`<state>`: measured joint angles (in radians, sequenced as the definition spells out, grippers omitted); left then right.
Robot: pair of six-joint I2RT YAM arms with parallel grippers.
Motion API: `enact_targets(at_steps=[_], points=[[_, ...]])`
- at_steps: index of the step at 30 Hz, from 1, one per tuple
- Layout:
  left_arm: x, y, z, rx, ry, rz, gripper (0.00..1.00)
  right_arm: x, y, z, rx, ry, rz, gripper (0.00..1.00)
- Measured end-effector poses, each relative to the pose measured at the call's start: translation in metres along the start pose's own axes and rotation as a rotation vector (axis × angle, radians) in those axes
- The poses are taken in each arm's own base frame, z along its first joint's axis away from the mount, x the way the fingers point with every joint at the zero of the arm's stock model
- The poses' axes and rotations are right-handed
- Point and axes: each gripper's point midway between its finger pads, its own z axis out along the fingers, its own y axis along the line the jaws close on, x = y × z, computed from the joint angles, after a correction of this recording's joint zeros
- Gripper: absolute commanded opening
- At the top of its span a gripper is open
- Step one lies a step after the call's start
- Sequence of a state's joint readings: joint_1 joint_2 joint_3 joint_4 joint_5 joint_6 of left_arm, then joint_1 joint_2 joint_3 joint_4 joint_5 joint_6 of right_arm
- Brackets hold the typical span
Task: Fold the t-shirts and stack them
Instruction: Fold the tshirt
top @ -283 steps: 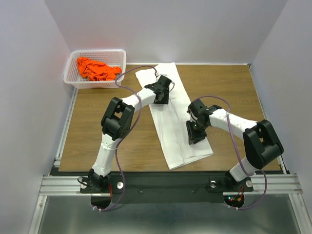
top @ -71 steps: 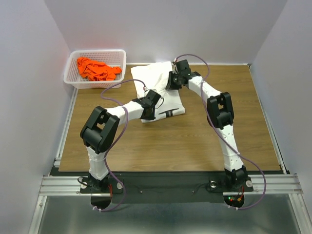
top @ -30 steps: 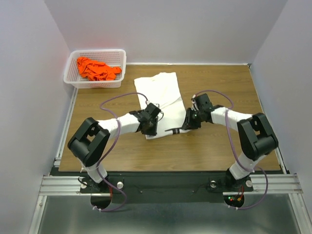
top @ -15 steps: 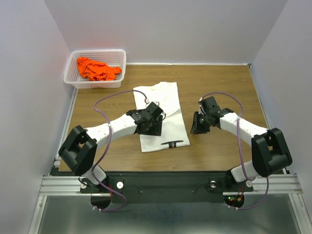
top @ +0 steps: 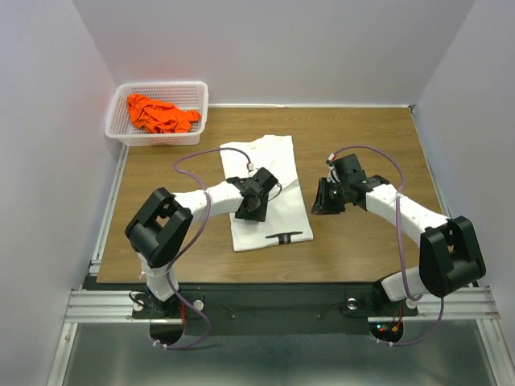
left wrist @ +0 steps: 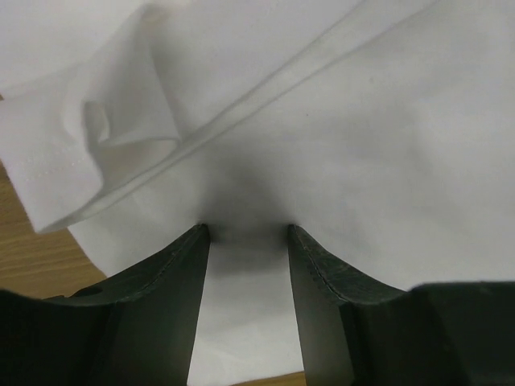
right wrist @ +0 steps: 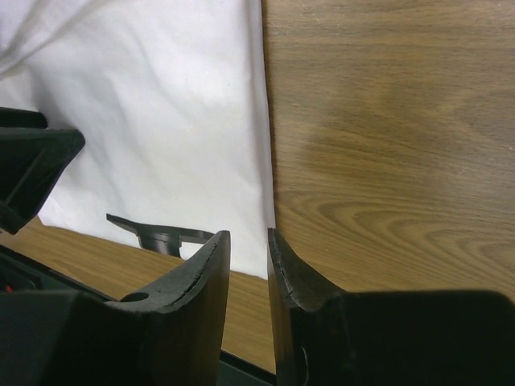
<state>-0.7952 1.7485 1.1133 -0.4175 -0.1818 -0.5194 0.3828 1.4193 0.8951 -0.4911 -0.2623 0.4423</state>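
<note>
A white t-shirt (top: 269, 161) lies folded into a rectangle on the middle of the table, with a black mark (top: 286, 237) near its front edge. My left gripper (top: 249, 207) rests on its left front part; in the left wrist view the gripper (left wrist: 245, 232) is open, tips down on the flat white cloth (left wrist: 362, 121). My right gripper (top: 322, 201) hovers just off the shirt's right edge. In the right wrist view the gripper (right wrist: 245, 236) is narrowly open and holds nothing, with the shirt (right wrist: 161, 121) to its left. An orange t-shirt (top: 157, 114) lies crumpled in the basket.
The white basket (top: 201, 104) stands at the table's back left corner. Bare wooden table (top: 362, 145) lies to the right of the shirt. Walls close in on three sides. In the right wrist view the left gripper (right wrist: 32, 169) shows at the left edge.
The long white shirt has been folded shorter and pulled toward the front. The right gripper has let go and drawn off to the right; the left elbow has swung outward.
</note>
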Motion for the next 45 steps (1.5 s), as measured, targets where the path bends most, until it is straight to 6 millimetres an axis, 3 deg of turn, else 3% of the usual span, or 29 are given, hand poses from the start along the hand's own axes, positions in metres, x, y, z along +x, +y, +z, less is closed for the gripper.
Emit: enact_targets(at_steps=[4,7,18,21,30,34,39,42,45], points=[[-0.007,0.003,0.008,-0.032,-0.001,0.018,0.54,0.0,0.0,-0.001,-0.001,-0.002,0.002,0.31],[-0.024,0.006,0.01,-0.043,-0.031,0.011,0.54,-0.001,0.001,-0.002,-0.003,-0.008,0.001,0.31],[-0.07,0.04,0.034,-0.117,-0.074,-0.015,0.54,-0.003,0.002,-0.004,-0.001,-0.021,0.002,0.31],[-0.091,0.046,0.036,-0.131,-0.109,-0.021,0.54,-0.003,0.002,-0.004,-0.001,-0.02,0.002,0.31],[-0.187,0.059,0.019,-0.154,-0.332,-0.049,0.54,-0.003,0.002,-0.004,-0.001,-0.021,0.009,0.31],[-0.217,0.064,0.03,-0.167,-0.378,-0.059,0.58,-0.003,0.003,-0.005,-0.004,-0.019,0.019,0.31],[-0.22,0.069,0.031,-0.167,-0.369,-0.079,0.72,0.0,0.009,-0.005,-0.034,-0.003,0.037,0.35],[-0.207,0.074,0.01,-0.157,-0.365,-0.113,0.78,0.003,0.015,-0.006,-0.061,0.013,0.052,0.45],[-0.172,0.085,-0.024,-0.138,-0.344,-0.15,0.84,0.009,0.025,-0.005,-0.09,0.035,0.064,0.52]])
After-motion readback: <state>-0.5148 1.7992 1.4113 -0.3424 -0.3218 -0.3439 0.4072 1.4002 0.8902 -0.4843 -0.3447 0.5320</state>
